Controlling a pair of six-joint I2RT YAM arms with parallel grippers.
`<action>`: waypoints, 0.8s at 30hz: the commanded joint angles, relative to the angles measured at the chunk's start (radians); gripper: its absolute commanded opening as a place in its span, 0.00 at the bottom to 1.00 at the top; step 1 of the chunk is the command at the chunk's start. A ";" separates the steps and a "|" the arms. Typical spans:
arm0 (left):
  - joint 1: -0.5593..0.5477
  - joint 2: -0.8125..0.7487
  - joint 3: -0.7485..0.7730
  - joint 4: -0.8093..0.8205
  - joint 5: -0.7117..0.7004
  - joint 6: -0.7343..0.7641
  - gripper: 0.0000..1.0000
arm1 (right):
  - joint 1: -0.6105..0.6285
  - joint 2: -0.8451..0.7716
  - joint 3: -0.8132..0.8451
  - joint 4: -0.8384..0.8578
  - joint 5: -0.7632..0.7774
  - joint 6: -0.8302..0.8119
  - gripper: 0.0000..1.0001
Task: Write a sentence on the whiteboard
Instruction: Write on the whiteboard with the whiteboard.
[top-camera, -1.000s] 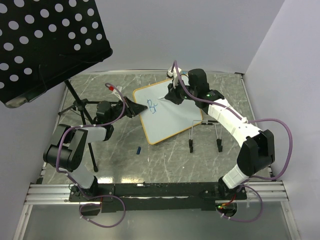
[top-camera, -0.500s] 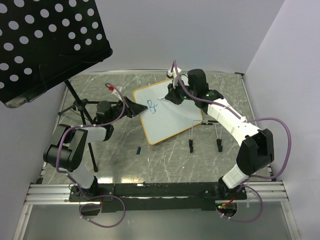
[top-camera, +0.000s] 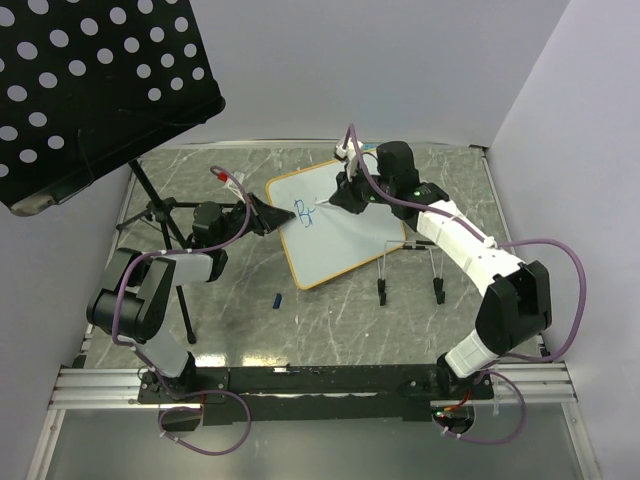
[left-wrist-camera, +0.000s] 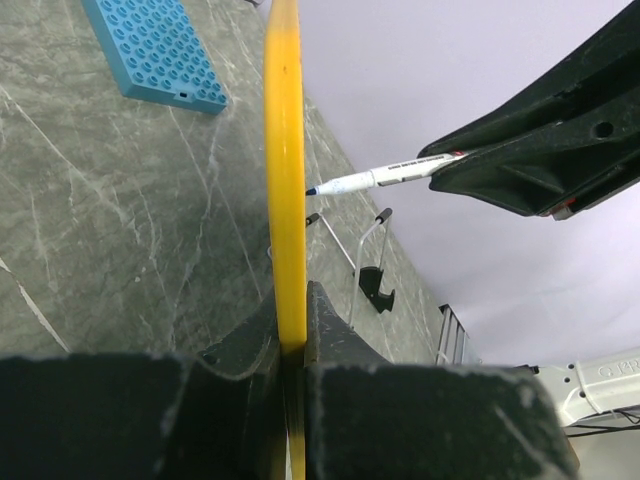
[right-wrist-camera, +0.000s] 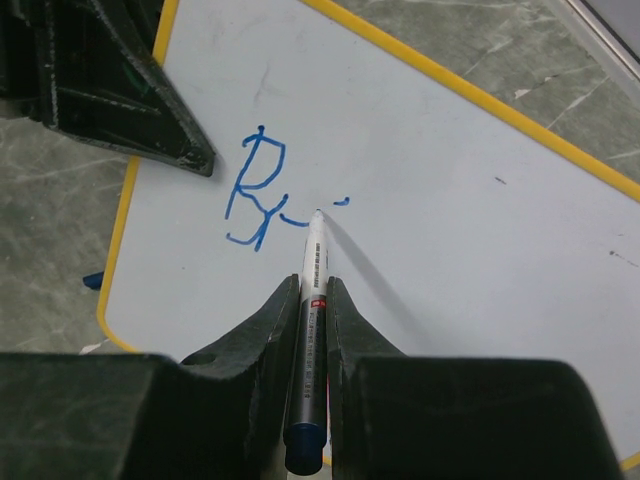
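Observation:
The whiteboard (top-camera: 345, 235) with a yellow-orange rim is held tilted at mid table. My left gripper (top-camera: 268, 216) is shut on its left rim, which shows edge-on as a yellow bar in the left wrist view (left-wrist-camera: 284, 150). My right gripper (top-camera: 350, 193) is shut on a white marker (right-wrist-camera: 311, 300) whose tip touches the board (right-wrist-camera: 450, 250). The sentence (right-wrist-camera: 262, 200) is only a blue "Br" and a short stroke beside the tip. The marker also shows in the left wrist view (left-wrist-camera: 380, 178).
A black perforated music stand (top-camera: 90, 80) on a tripod stands at the back left. A small blue cap (top-camera: 277, 298) lies on the table. A wire stand with two black feet (top-camera: 410, 270) stands by the board's right edge. A blue studded plate (left-wrist-camera: 155, 50) lies behind.
My right gripper has shifted the marker slightly right across the board, adding a short stroke after the "Br". The left gripper and board have not moved.

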 joint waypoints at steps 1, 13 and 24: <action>-0.006 -0.027 0.046 0.201 0.024 -0.048 0.01 | -0.006 -0.049 -0.005 0.012 -0.037 -0.012 0.00; -0.006 -0.030 0.047 0.201 0.027 -0.048 0.01 | -0.006 0.010 0.021 -0.012 -0.015 -0.009 0.00; -0.006 -0.027 0.047 0.201 0.027 -0.049 0.01 | -0.010 0.010 0.012 0.009 0.041 0.003 0.00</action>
